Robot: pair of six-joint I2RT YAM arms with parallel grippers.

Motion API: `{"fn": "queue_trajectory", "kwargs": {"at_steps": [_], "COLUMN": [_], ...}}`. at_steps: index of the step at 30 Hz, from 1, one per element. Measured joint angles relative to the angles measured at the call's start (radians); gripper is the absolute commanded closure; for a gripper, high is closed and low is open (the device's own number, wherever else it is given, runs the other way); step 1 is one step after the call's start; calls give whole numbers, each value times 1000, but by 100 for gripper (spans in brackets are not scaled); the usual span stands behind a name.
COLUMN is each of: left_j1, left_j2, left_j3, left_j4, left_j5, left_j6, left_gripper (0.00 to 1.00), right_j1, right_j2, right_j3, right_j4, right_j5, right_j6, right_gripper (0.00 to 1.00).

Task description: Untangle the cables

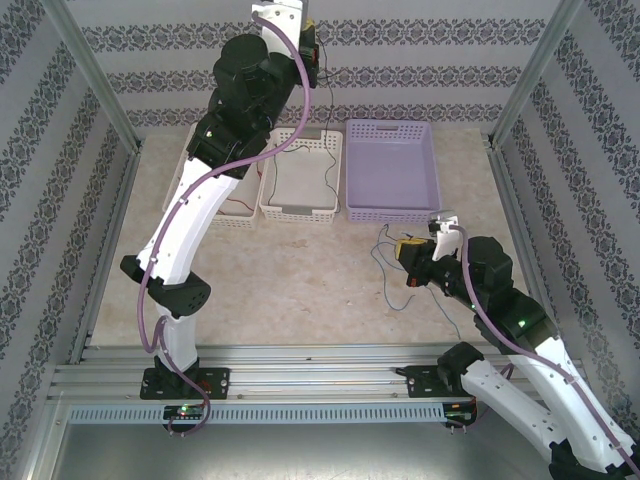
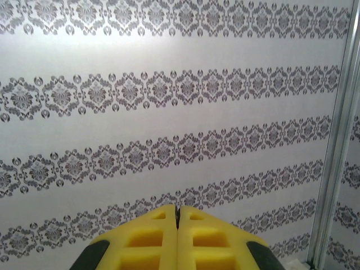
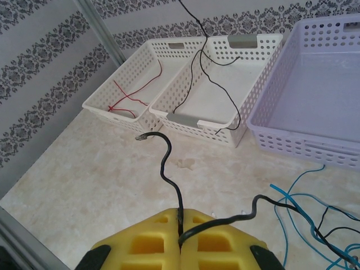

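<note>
Damask wallpaper walled the beige marbled worktop. The right fingers pinched a black cable; the left fingers, raised high, were pressed together.

Black cable pinched in the right pincer, its frayed end curling up and left ahead of the fingertips, the rest trailing off right. Blue cable lies loose just right of the pincer, crossing that black tail. Far ahead, a thin black strand hangs into the middle basket. Red cable lies ahead-left, in the left basket.
</note>
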Motion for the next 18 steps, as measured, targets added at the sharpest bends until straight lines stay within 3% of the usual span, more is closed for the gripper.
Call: {"fn": "queue_trajectory", "kwargs": {"at_steps": [18], "left_j1": [0], "left_j2": [-41], "left_j3": [-5], "left_j4": [156], "left_j5": [-12], "left_j6": [57], "left_gripper": [100], "right_j1": [0], "right_j2": [16], "right_j3": [-18], "right_j4": [17], "right_j5": [-18], "right_j6": [0], "right_gripper": [100]}}
